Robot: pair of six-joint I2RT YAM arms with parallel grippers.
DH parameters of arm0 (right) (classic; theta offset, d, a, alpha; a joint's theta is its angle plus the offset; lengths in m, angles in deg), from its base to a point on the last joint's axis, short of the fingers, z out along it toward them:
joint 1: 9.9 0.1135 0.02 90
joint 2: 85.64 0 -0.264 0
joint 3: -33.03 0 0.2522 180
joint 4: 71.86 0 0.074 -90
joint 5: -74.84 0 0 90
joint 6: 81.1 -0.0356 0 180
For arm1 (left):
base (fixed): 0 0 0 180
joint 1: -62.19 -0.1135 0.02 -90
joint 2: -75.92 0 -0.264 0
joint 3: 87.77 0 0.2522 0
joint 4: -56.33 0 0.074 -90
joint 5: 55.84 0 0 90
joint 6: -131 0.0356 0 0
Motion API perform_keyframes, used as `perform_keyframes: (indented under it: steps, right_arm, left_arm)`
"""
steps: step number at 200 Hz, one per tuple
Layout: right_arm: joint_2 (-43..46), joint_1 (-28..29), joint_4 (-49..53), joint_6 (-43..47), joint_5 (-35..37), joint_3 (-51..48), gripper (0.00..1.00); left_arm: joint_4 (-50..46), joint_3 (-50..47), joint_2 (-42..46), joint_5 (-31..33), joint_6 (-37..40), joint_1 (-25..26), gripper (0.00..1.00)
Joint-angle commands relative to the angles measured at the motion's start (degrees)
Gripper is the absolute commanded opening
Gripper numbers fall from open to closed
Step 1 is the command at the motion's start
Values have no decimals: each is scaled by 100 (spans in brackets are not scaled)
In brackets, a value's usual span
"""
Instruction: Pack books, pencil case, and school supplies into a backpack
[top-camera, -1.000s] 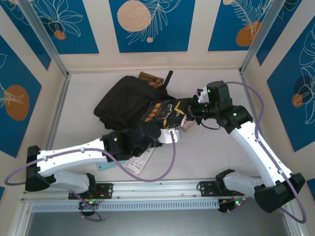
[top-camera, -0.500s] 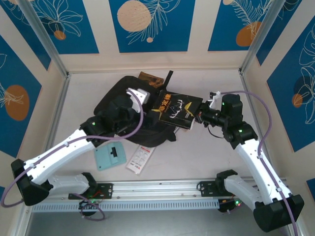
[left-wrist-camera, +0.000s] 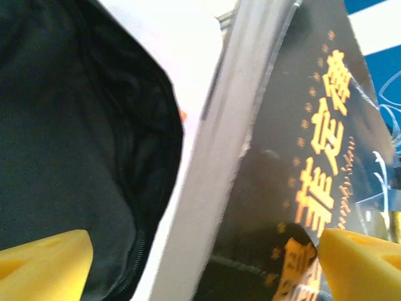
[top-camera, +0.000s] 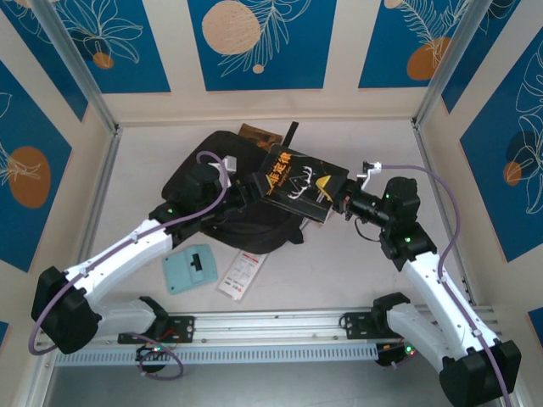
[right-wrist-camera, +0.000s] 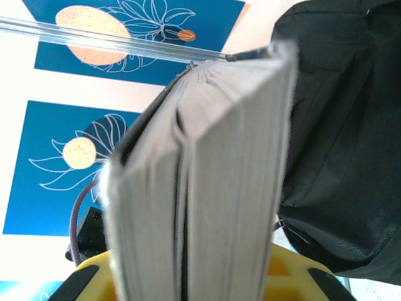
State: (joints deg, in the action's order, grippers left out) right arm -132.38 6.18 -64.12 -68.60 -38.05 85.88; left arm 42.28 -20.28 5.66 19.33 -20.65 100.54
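Two pincers are over the backpack (top-camera: pixel 222 199), which lies slumped in the middle of the counter (top-camera: pixel 339 271). My right pincer (top-camera: pixel 338 204) is clamped on the black book (top-camera: pixel 297 181) with the white antlers, gripping its right edge. On the right wrist camera the page edges stand up between the yellow fingers (right-wrist-camera: pixel 291 276), with the bag's black fabric off to the right. The book hangs tilted above the backpack's right side. My left pincer (top-camera: pixel 248 193) sits over the backpack at the book's left edge, jaws spread wide and holding nothing. On the left wrist camera the yellow fingertips (left-wrist-camera: pixel 44 263) stand far apart, and the book's white page edge and gold-lettered cover run up between them; I cannot tell whether either one touches it. Nearer me, a light-teal piece (top-camera: pixel 190 270) and a white packet (top-camera: pixel 239 275) with red print lie side by side on the counter. A brown book (top-camera: pixel 259 136) pokes out behind the backpack
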Motion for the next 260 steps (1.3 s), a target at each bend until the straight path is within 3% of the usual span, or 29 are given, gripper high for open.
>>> perform_keyframes:
  steps: [1, 60, 80, 101, 139, 158, 167, 185, 200, 208, 236, 246, 260]
  right_arm:
    - [174, 112, -906, -297, -22, -96, 0]
    - [229, 115, -725, -160, -81, -62, 0]
    - [218, 110, -719, -117, -135, 0, 14]
    - [172, 113, -749, -131, -250, 24, 31]
    - [178, 122, -830, -132, -360, 10, 53]
    - [174, 124, -924, -165, -419, -45, 56]
    - [174, 122, -977, -178, -435, -81, 50]
    - [201, 114, -854, -157, -361, -108, 18]
    - [201, 85, -555, -46, -283, -59, 0]
    - [209, 55, -336, 44, -248, -3, 0]
    - [472, -32, 982, 824, 214, 379, 0]
    - [570, -43, 1718, 1266, 557, 649, 0]
    - [623, -48, 2514, 1770, 973, 969, 0]
  left_arm:
    - [1216, -97, -70, -560, -819, -43, 82]
    - [2011, -258, -39, -805, -918, -40, 19]
    - [2069, -259, -36, -871, -855, -41, 0]
    - [1969, -241, 11, -857, -726, -40, 0]
    - [1760, -155, 72, -815, -506, -42, 0]
    - [1695, -129, 74, -802, -438, -42, 0]
    - [1669, -120, 78, -802, -405, -39, 0]
    - [1623, -98, 74, -804, -350, -40, 0]
    - [1467, -55, 95, -783, -219, -41, 2]
    - [1317, 2, 118, -761, -104, -45, 10]
    - [-135, 591, 188, -403, 1042, -49, 56]
    - [-1005, 1006, 115, -56, 1675, -55, 64]
    - [-2372, 1736, -222, 552, 2348, -57, 68]
